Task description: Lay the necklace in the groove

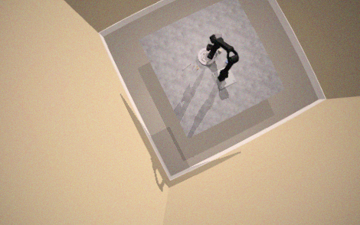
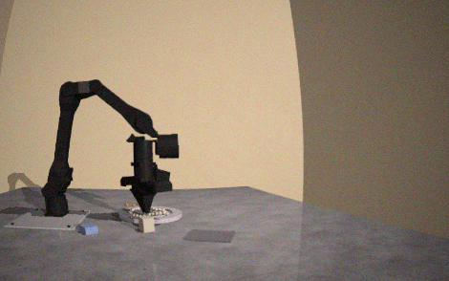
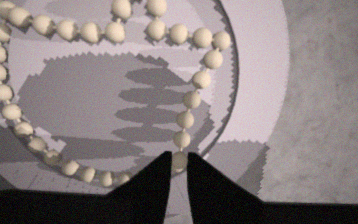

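Observation:
The pearl bead necklace (image 3: 192, 99) (image 2: 149, 212) lies as a loose loop on the round bead board (image 3: 260, 75) (image 2: 173, 215) (image 1: 201, 57), mostly on its flat inner disc. The board is pale lilac with a raised rim. My gripper (image 3: 179, 159) (image 2: 144, 208) points straight down onto the board's near edge. Its two black fingers are shut on one bead of the necklace strand. In the overhead view the arm covers only part of the board.
A small cream cube (image 2: 146, 225) stands just in front of the board. A blue block (image 2: 88, 228) lies by the arm's white base plate (image 2: 33, 221). A dark flat patch (image 2: 209, 235) lies on the grey table to the right. Small orange bits (image 2: 127, 205) sit behind the board.

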Controlling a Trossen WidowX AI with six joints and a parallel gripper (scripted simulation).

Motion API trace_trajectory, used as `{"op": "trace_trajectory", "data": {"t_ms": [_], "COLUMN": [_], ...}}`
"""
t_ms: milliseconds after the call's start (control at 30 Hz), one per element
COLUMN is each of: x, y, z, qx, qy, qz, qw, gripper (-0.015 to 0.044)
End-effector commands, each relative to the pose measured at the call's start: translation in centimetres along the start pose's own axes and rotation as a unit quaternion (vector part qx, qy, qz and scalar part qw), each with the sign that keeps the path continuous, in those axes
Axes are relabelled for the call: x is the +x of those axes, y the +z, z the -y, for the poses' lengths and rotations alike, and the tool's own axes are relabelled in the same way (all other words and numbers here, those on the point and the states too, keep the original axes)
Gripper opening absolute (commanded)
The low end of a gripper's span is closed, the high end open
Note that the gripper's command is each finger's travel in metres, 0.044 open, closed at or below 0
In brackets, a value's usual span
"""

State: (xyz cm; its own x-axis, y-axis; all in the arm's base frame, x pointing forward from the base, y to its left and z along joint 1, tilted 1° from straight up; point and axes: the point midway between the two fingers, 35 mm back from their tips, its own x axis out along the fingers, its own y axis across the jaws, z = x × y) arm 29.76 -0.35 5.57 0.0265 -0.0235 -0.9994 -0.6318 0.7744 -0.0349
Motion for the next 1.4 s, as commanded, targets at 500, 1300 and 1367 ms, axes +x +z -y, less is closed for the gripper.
{"op": "trace_trajectory", "data": {"t_ms": [500, 1300, 1367], "x": [0.38, -0.06, -0.06], "y": [-0.21, -0.24, -0.24], "z": [0.76, 0.74, 0.74], "qx": [0.002, 0.000, 0.000], "qy": [-0.002, 0.000, 0.000], "qz": [0.002, -0.001, -0.001], "qw": [1.000, 1.000, 1.000], "gripper": [0.0053, 0.0440, 0.0440]}}
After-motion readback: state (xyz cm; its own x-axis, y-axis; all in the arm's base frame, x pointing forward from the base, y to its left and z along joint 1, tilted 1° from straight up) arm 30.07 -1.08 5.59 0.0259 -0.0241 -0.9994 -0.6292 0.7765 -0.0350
